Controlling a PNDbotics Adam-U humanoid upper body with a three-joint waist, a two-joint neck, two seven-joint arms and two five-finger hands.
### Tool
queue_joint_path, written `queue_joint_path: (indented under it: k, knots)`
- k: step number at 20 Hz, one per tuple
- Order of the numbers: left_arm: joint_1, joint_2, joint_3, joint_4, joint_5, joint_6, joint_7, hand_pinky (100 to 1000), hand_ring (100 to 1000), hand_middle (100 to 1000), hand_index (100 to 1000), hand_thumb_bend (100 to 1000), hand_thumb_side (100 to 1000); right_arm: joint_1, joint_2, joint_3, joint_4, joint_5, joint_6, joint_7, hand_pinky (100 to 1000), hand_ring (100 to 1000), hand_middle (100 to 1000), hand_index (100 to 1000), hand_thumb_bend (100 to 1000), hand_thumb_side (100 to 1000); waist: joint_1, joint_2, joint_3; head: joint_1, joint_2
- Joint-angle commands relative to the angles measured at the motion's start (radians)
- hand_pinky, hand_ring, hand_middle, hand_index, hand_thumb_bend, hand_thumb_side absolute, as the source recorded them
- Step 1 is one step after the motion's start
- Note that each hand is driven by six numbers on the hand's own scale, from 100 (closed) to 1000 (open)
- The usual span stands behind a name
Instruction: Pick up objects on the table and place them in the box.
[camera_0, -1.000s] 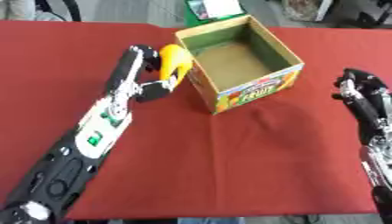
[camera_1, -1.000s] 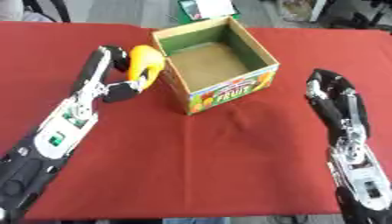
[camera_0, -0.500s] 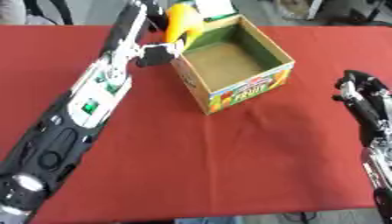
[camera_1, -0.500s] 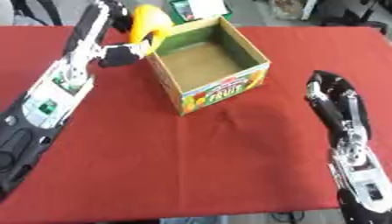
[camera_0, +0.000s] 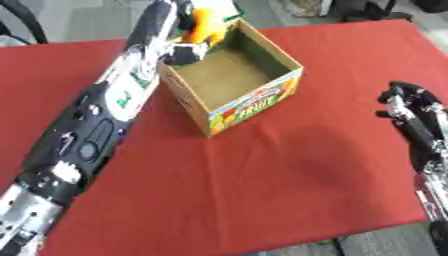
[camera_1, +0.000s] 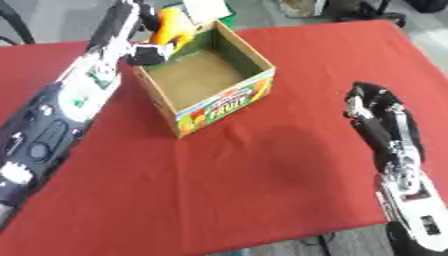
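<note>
Orange object (camera_0: 205, 26) in left hand (camera_0: 184, 47) fingers — above box (camera_0: 254, 102) far corner.

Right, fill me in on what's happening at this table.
The robot's left hand is curled round a yellow-orange object and holds it over the far left corner of an open cardboard box, not yet let go. The box sits on a red tablecloth, and the part of its floor that shows is bare. The right hand is held above the right side of the table, touching nothing. No other loose objects show on the cloth.
</note>
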Motion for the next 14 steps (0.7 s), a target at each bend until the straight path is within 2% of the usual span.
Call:
queue_joint_path:
  k: [1, 4, 7, 8, 12, 14]
  knots:
    - [-0.036, -0.003, 0.038, 0.046, -0.137, -0.045, -0.044, 651, 628, 508, 482, 390, 100, -0.019, -0.008, 0.004, -0.023, -0.003, -0.001, 0.011, 629, 727, 613, 741, 100, 386, 0.002, -0.013, -0.014, 0.006, -0.017]
    - [-0.038, -0.008, 0.048, 0.052, -0.242, -0.100, -0.109, 672, 672, 569, 552, 474, 100, -0.021, -0.005, 0.007, -0.023, -0.003, 0.000, 0.014, 629, 727, 613, 741, 100, 385, 0.003, -0.011, -0.027, 0.003, -0.018]
    - [-0.035, -0.010, 0.050, 0.036, -0.306, -0.147, -0.176, 702, 744, 655, 666, 622, 100, -0.020, -0.004, 0.006, -0.022, -0.003, 0.000, 0.014, 629, 727, 613, 741, 100, 385, 0.000, -0.011, -0.029, 0.003, -0.017]
    - [-0.034, -0.009, 0.049, 0.026, -0.322, -0.154, -0.187, 714, 774, 699, 710, 672, 135, -0.019, -0.004, 0.006, -0.022, -0.003, 0.000, 0.014, 629, 727, 613, 741, 100, 385, -0.001, -0.011, -0.026, 0.003, -0.018]
    - [-0.025, -0.008, 0.048, -0.013, -0.319, -0.169, -0.188, 788, 880, 836, 838, 822, 487, -0.016, -0.003, 0.005, -0.021, -0.003, 0.000, 0.013, 629, 727, 613, 741, 100, 386, -0.006, -0.014, -0.008, 0.001, -0.016]
    - [-0.018, -0.003, 0.045, -0.045, -0.275, -0.171, -0.157, 806, 912, 862, 846, 790, 536, -0.012, -0.002, 0.004, -0.020, -0.002, 0.001, 0.012, 629, 727, 613, 741, 100, 387, -0.009, -0.016, 0.003, -0.001, -0.014]
